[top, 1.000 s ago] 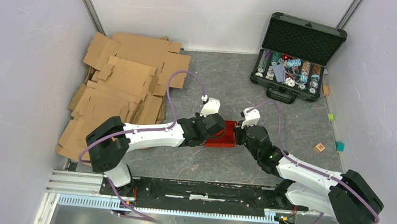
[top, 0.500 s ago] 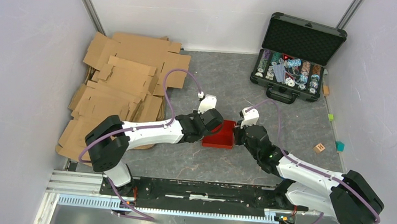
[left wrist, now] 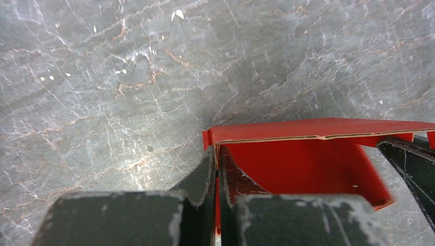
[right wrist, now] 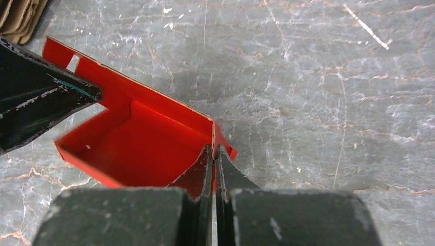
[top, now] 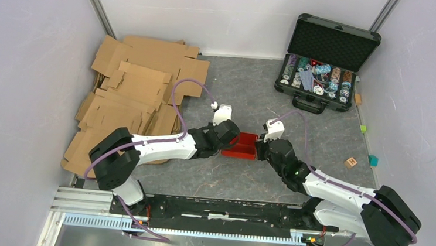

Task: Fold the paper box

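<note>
Wrist views, left claw [left wrist: 216, 159] pinched tight on paper box [left wrist: 302, 164] wall, right claw [right wrist: 214, 156] clamping opposite wall

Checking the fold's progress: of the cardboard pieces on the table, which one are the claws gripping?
The small red paper box at centre; the left claw and right claw each pinch a wall. The brown corrugated sheets lie piled far left, in neither claw.

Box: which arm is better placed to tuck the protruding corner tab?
Right, probably: the tab sticks out beside the right gripper, shut on the box wall there; the left gripper clamps the opposite wall.
</note>
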`<act>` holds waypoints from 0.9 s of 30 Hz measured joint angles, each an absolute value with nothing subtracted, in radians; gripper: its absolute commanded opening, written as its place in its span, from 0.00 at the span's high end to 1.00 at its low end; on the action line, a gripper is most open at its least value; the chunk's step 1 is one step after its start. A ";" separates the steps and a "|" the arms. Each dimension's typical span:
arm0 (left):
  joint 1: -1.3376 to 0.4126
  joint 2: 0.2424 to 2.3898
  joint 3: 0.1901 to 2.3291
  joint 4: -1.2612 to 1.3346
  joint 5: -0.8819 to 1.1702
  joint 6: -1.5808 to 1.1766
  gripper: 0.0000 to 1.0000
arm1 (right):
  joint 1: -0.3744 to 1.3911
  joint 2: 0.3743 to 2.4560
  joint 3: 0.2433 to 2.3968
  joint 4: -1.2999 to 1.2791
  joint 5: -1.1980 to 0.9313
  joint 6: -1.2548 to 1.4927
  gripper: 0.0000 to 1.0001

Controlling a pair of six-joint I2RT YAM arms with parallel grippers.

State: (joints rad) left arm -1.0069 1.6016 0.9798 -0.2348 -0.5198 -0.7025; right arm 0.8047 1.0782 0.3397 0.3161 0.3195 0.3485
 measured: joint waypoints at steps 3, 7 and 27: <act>-1.007 1.594 0.931 -0.192 -0.505 -0.715 0.98 | 0.818 1.087 0.319 0.334 0.318 0.363 1.00; -1.007 1.594 0.921 -0.173 -0.503 -0.722 0.98 | 0.823 1.102 0.318 0.346 0.329 0.366 0.96; -1.114 1.594 0.903 -0.154 -0.640 -0.646 0.98 | 0.842 0.954 0.339 0.195 0.293 0.390 0.02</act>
